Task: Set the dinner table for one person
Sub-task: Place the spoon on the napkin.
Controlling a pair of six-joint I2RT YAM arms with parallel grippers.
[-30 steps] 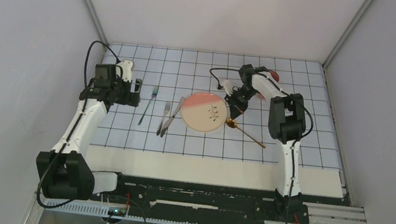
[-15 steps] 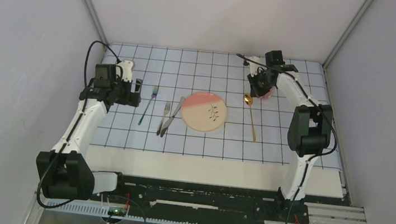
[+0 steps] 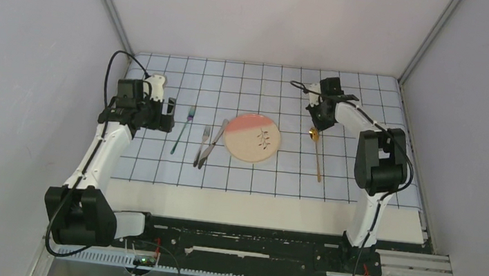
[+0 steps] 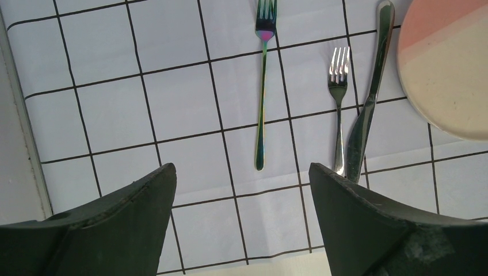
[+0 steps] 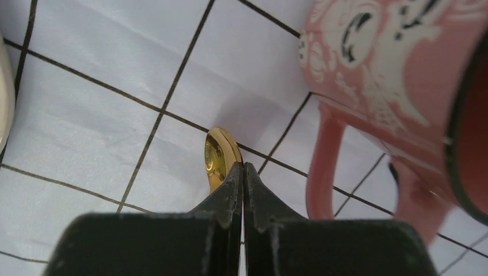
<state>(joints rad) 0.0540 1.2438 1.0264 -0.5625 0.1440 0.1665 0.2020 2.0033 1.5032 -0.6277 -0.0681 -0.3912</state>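
Large, flat, rectangular cream-white counter (image 3: 254, 209) — smooth, plain, lying under pale-blue black-gridded cloth (image 3: 258, 174), bare along near edge. Above cloth, left jaws spread apart; right jaws pressed together beside gold metal spoon (image 5: 220, 154).

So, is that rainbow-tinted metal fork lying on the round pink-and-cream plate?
No, the rainbow-tinted fork lies on the black-gridded cloth, apart from the pink-and-cream plate.

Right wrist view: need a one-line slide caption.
Shut right tool tipped at the bowl of the gold spoon, pink patterned mug beside it on the gridded cloth.
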